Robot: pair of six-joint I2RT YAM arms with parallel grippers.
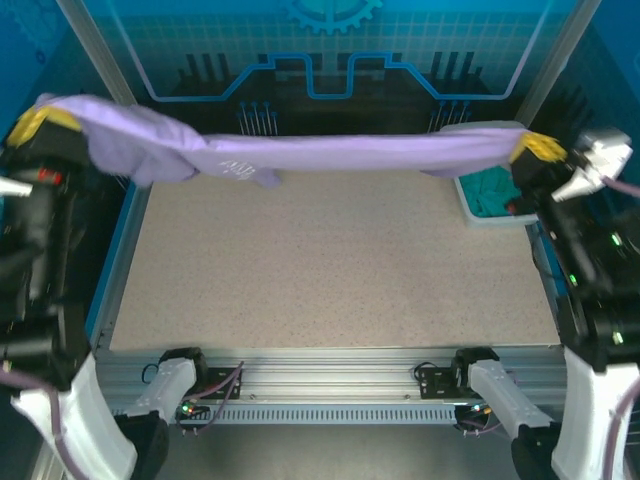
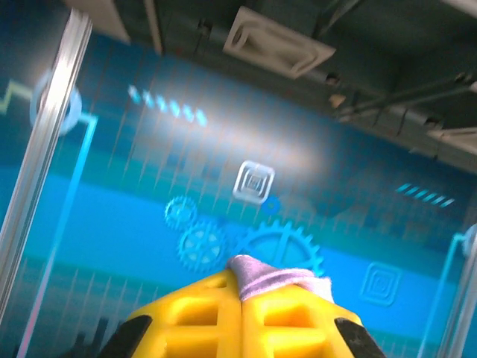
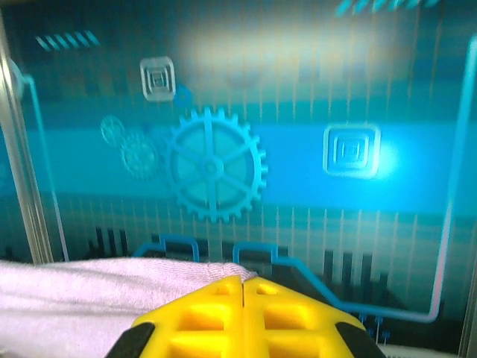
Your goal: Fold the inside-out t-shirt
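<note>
Progress is judged slight. The shirt [image 1: 330, 152] is held stretched in the air above the far edge of the table [image 1: 330, 270], bunched into a long band. It is not spread flat, and no fold is seen. The left gripper [image 1: 45, 122] is pinched fully shut on one end, beyond the table's far-left corner. The right gripper [image 1: 540, 148] is clamped shut on the other end, above the far-right corner. A loose purple mass hangs near the left end. Everything is judged left to do — the cloth must be laid on the table, smoothed and folded. A teal garment [image 1: 492, 190] is seen in a tray [image 1: 468, 212] at the table's right edge.
</note>
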